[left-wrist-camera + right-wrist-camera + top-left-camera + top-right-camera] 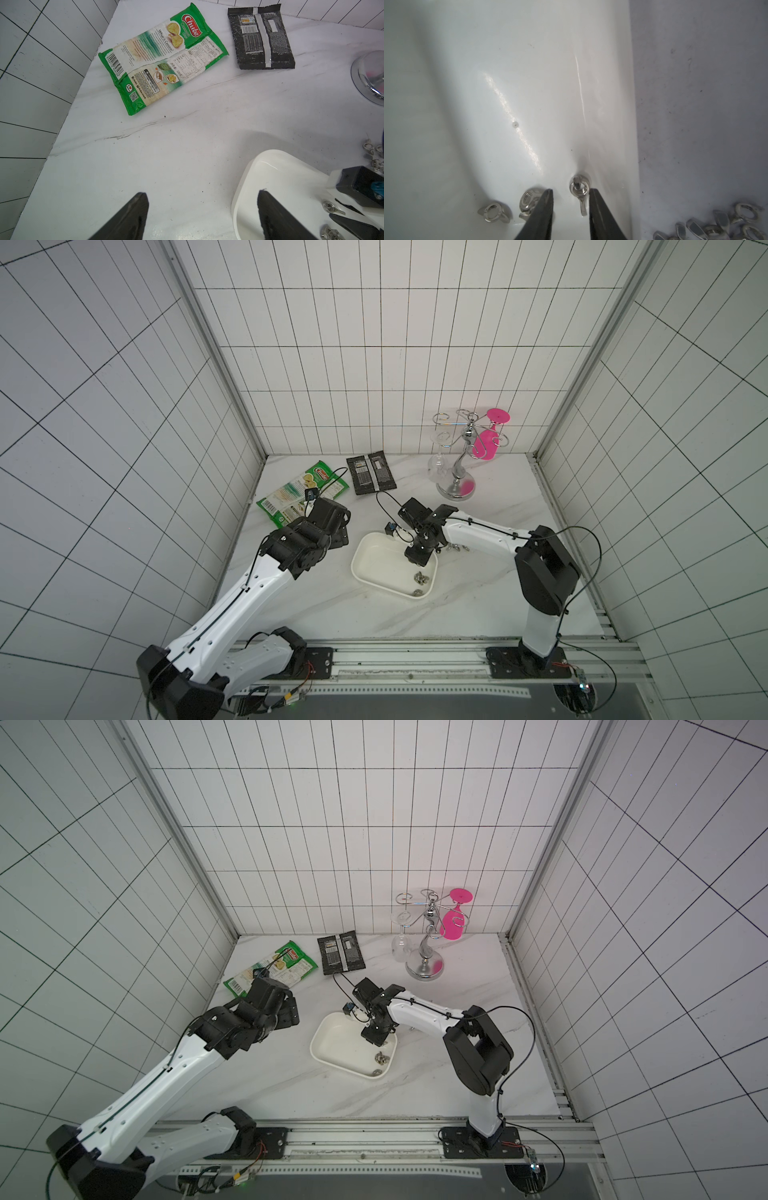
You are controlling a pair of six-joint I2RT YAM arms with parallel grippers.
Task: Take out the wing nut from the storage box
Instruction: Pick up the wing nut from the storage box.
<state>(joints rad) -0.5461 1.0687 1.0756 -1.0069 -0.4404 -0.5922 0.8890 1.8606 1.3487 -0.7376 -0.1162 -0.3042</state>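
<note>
Reaching down into the white box [376,560] with the right gripper [571,190], working at the 3 o'clock side of that box in both top views. Straddling one wing nut [579,187] with released fingers [600,207], standing part-way apart and clamping nothing; sitting just beside the nut on one side, showing a clear gap on the other. Finding that wing nut inside the box, lying on the floor close against the wall that faces the loose pile. Sharing the box floor with a second nut [529,200], partly hidden behind a finger, and a third nut [494,212] lying flat a little farther off. Showing a pile of nuts [716,226] resting on the marble table [332,614], just outside the box at about 3 o'clock.

Hovering the left gripper [202,193] above the table at about 10 o'clock of the box, spreading its fingers wide, released and grasping nothing. Showing, well apart from the box, a green chip bag [301,493] lying flat farther out at 10 o'clock, a black packet [372,477] lying seam-up at 12 o'clock, and a chrome glass rack [457,485] standing upright at 1 o'clock, carrying a pink glass [488,443] and a clear glass [438,464] hanging upside down
</note>
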